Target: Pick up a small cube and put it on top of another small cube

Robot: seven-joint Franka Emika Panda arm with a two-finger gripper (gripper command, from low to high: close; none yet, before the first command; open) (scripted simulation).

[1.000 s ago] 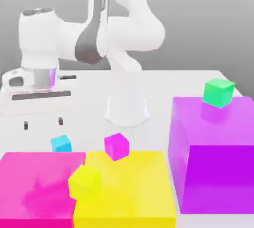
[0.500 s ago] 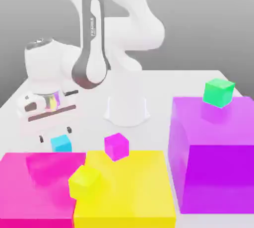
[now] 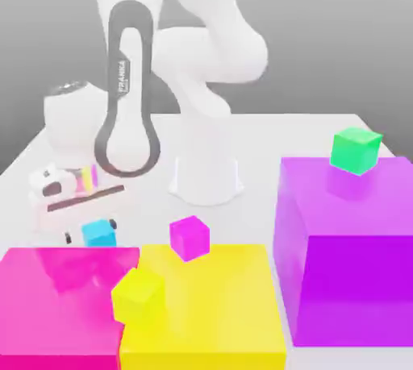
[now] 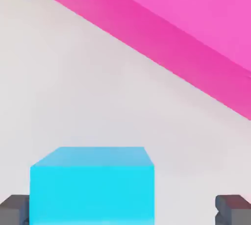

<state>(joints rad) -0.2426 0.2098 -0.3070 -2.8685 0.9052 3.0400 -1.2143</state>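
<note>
gripper [image 3: 89, 234] is low over the table [image 3: 145, 199], jaws spread wide, nothing clamped. small cyan cube [image 3: 99, 233] sits on the table right between the fingers [image 3: 68, 239]; in the hand view the cyan cube [image 4: 92, 185] lies between the two dark fingertips [image 4: 13, 209], one on each side, with a clear gap at one side and the other tip at the cube's edge, contact there can't be told. just beyond the gripper toward the camera is the large flat pink block [image 3: 60, 300], its edge crossing the hand view [image 4: 162, 33]. small yellow cube [image 3: 138, 297] sits near the gripper, past the cyan cube, at the seam of the pink block and the large flat yellow block [image 3: 218, 304]. small magenta cube [image 3: 189, 238] is beside the gripper toward the exterior view's right, at the yellow block's far edge. well apart on that same side: tall purple block [image 3: 343, 239] with a small green cube [image 3: 355, 150] on top.
</note>
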